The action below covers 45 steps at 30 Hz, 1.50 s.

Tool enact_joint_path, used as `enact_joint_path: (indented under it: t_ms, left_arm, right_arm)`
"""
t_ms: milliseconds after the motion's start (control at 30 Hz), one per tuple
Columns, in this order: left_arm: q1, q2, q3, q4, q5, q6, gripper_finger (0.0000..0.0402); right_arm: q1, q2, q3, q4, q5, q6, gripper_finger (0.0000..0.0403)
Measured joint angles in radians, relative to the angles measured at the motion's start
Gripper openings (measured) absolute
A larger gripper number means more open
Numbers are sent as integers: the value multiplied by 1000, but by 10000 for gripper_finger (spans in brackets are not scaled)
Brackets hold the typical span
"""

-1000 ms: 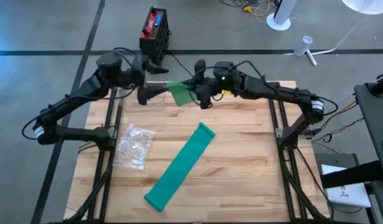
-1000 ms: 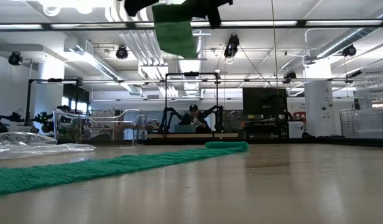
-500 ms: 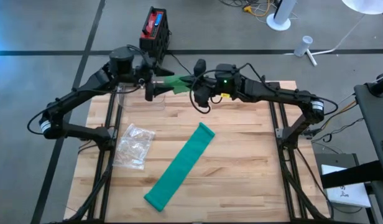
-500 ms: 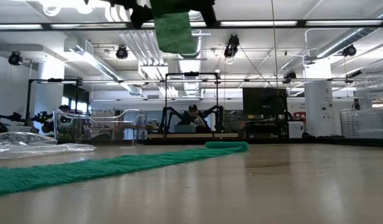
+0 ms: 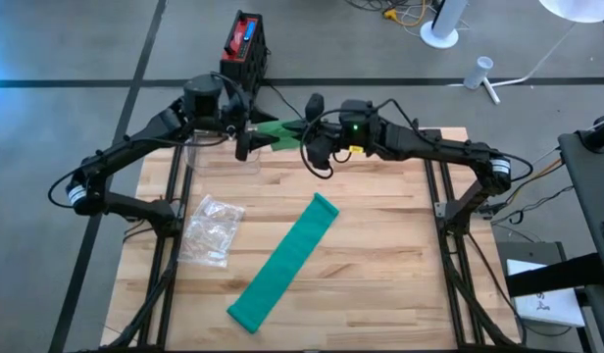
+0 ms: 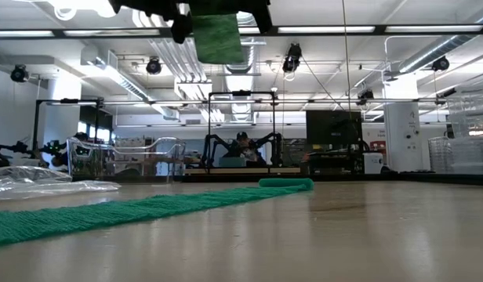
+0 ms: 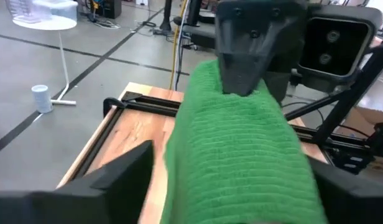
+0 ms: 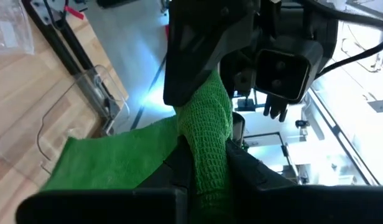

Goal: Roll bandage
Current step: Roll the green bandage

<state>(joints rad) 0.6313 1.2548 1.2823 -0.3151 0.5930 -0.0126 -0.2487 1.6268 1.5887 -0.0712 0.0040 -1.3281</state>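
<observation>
1. Two bandages are in front of you: a small green bandage piece (image 5: 278,130) held up in the air between the arms at the far edge of the worktop (image 5: 380,275), and a long green bandage strip (image 5: 282,263) lying flat and unrolled, running diagonally across the middle of the worktop.
2. Your right gripper (image 5: 308,137) is pinched tight on the green bandage piece; in its wrist view the fabric (image 8: 204,134) is squeezed between the two dark fingers (image 8: 244,177).
3. Your left gripper (image 5: 245,140) sits just beside the other end of the same piece, with its fingers (image 7: 126,174) spread either side of the cloth (image 7: 235,155). You cannot tell from these views whether they touch it.
4. From the low view you see the piece (image 6: 219,37) hanging well above the worktop, apart from the long strip (image 6: 139,208).
5. A crinkled clear plastic bag (image 5: 213,228) lies near the left edge, just beside the strip's near half.
6. A clear plastic container (image 5: 206,155) stands at the far left of the worktop, below your left arm.
</observation>
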Motion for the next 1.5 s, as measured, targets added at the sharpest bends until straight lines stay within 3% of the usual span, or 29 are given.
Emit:
enact_joint_path:
  t_ms: [133,267,333,467,667,767,867,1133,1500]
  left_arm:
    - [0,2,0,0,5,10,184]
    - [0,2,0,12,3,51,76]
    - [0,1,0,20,-3,78,42]
    - [0,-12,0,6,-45,142,42]
    - [-20,-67,0,-18,-267,286,61]
    - [-44,-74,0,-19,-284,359,55]
    - [-72,-74,0,-26,-295,398,48]
    - [-165,-75,0,-27,-511,515,52]
    - [-212,-99,0,-52,-551,566,54]
  right_arm:
    - [-1,0,0,-2,4,20,48]
    - [0,2,0,-1,-1,87,105]
    - [-2,2,1,0,-6,143,135]
    - [0,-1,2,-2,-23,321,184]
    - [-16,-41,18,-13,-171,614,236]
    - [-40,-39,31,-1,-179,671,247]
    - [-55,-32,40,39,-203,678,246]
    - [-81,16,45,11,-286,707,217]
    - [-113,29,45,-28,-230,647,199]
